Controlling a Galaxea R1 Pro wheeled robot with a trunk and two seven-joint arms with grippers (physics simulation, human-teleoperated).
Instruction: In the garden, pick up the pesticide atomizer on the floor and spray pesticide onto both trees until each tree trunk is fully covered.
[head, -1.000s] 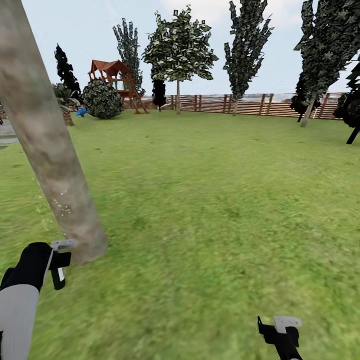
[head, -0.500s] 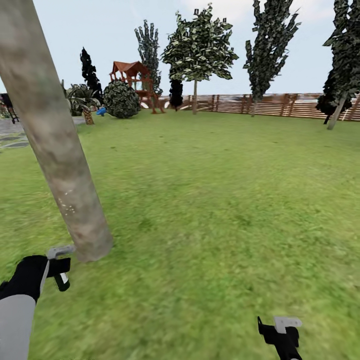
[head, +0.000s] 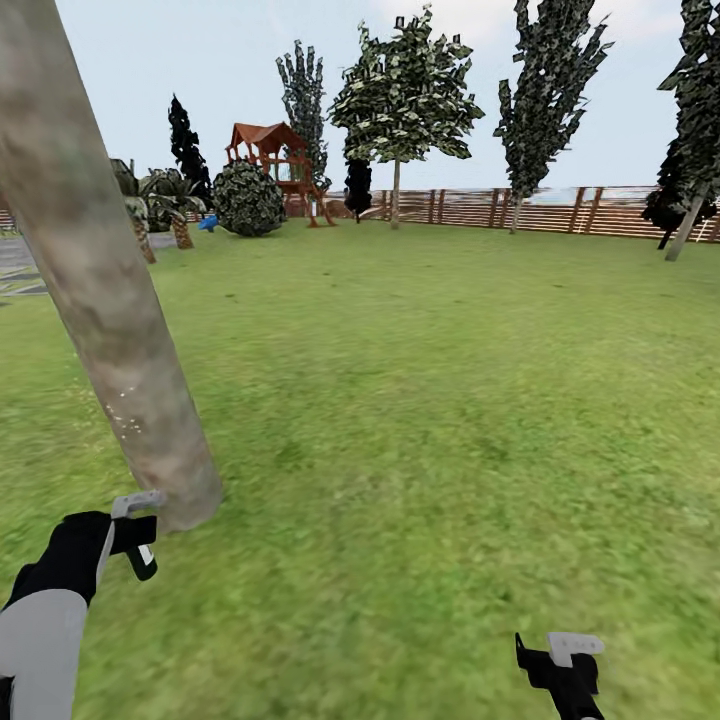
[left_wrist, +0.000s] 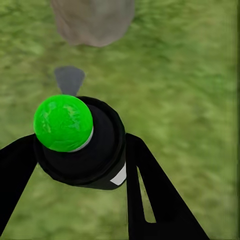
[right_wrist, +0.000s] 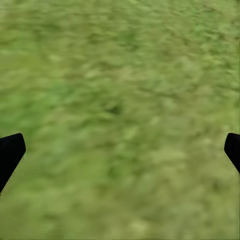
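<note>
Spreading across the whole scene, the lawn (head: 450, 400) runs back to a slatted wooden fence (head: 560, 210). Near tree trunk (head: 105, 300) leans at left, whitish spray specks (head: 125, 420) low on its bark. Left end effector (left_wrist: 82, 167) grasps the spray bottle (left_wrist: 80, 140), its nozzle just short of the trunk base. Right end effector (right_wrist: 120, 150) hangs released over grass, fingers wide apart.

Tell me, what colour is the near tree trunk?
Pale grey-brown, blotchy; the tree trunk shows best in the head view.
</note>
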